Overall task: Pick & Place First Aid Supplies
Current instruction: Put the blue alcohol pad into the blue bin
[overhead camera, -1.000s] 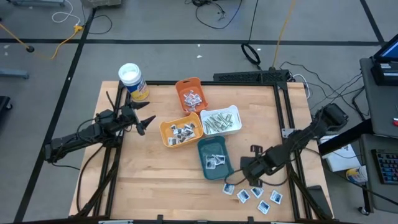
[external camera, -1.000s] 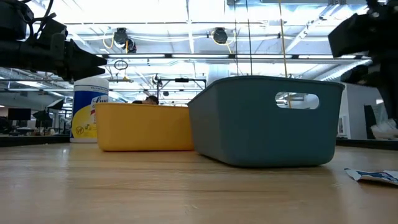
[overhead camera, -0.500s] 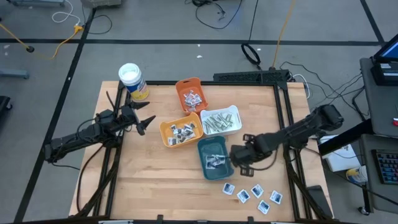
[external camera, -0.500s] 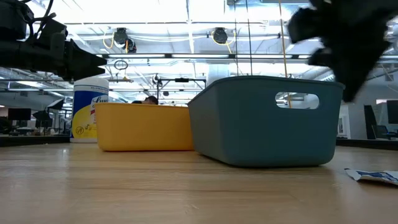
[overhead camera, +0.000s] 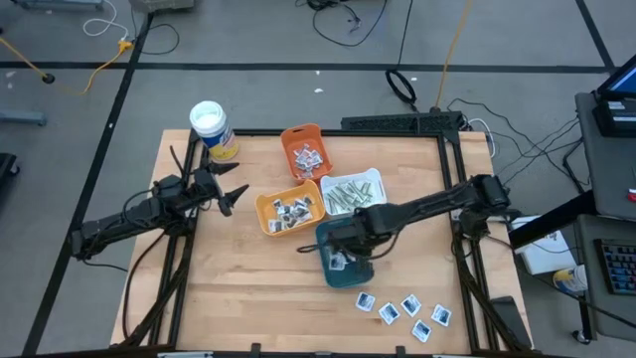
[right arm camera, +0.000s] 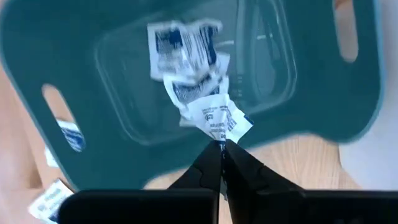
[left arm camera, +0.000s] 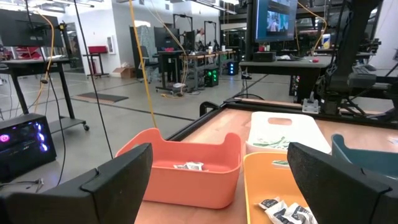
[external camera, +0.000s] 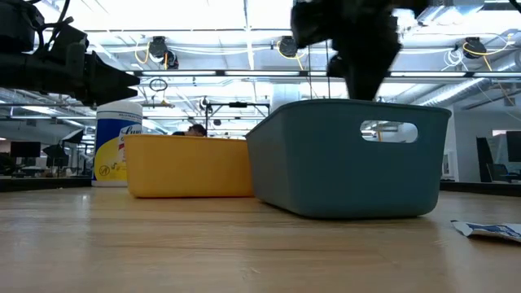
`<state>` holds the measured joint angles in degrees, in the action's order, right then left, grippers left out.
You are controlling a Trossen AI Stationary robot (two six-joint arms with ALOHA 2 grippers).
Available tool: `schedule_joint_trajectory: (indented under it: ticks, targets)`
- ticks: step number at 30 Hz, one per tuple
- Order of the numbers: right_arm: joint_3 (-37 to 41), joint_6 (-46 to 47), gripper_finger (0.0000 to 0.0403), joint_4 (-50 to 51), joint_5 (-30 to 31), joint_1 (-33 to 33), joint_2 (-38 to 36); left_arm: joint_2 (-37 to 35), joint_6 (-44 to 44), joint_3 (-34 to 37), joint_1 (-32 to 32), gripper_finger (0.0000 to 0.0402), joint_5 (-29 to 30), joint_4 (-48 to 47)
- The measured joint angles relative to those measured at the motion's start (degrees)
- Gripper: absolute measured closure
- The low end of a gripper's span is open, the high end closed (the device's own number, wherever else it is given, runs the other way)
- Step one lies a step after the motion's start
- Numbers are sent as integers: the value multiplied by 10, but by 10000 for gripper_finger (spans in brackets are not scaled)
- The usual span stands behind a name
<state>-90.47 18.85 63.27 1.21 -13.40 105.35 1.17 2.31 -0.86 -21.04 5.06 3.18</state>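
High view: my right gripper [overhead camera: 347, 242] hangs over the teal tray [overhead camera: 360, 273], arm stretched across from the table's right side. White sachets lie in that tray [overhead camera: 343, 262]; more loose sachets [overhead camera: 407, 310] sit on the wood near the table's front edge, well apart from my fingers. My left gripper [overhead camera: 232, 195] waits at the left, just beside the yellow-orange tray [overhead camera: 262, 212], fingers spread wide, nothing between them. The orange tray [overhead camera: 294, 134] and white tray [overhead camera: 376, 204] hold more packets; the canister [overhead camera: 212, 127] stands at the far left corner.

Low view: my right gripper [external camera: 358, 57] shows dark above the teal tray [external camera: 350, 159]. One sachet [external camera: 487, 230] lies flat on the table at the right.

Left wrist view: my left fingers [left arm camera: 121, 174] stand apart, framing the orange tray [left arm camera: 186, 177], white tray [left arm camera: 283, 127] and yellow-orange tray [left arm camera: 267, 180].

Right wrist view: my right fingertips [right arm camera: 211, 165] are pinched together on the corner of a white sachet [right arm camera: 219, 119], held above the teal tray [right arm camera: 74, 93], where other sachets [right arm camera: 180, 46] lie.
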Motion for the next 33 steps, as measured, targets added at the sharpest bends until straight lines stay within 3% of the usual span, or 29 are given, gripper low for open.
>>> schedule_joint_trajectory:
  ticks: [10, 24, 29, 33]
  targets:
    - [-40, 0, 402, -64, 35, 5, 53, 0, 0, 0, 0, 23, 0, 0]
    - [19, 15, 398, -152, 51, 12, 81, 0, 0, 0, 0, 23, 0, 0]
    - [19, 21, 369, -159, 61, 19, 81, 0, 0, 0, 0, 23, 0, 0]
    - [19, 36, 311, -160, 33, 22, 81, 0, 0, 0, 0, 23, 0, 0]
